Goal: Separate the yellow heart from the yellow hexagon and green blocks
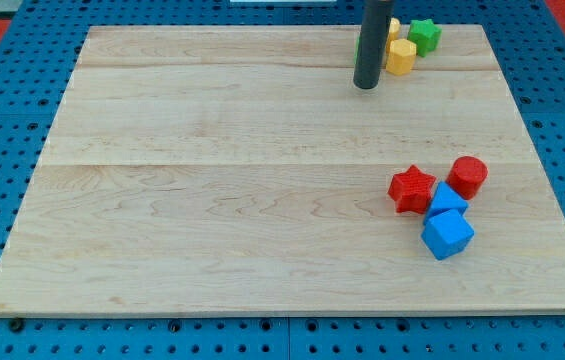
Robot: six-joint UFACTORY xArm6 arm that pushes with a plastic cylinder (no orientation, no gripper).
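Observation:
My tip rests on the wooden board near the view's top, right of centre. A yellow hexagon lies just right of the tip, almost touching the rod. A second yellow block, the heart, sits above the hexagon, partly hidden behind the rod. A green star lies right of the heart and up-right of the hexagon, close to both. These three blocks form a tight cluster at the board's top edge.
A red star, a red cylinder and two blue blocks cluster at the view's lower right. Blue pegboard surrounds the board.

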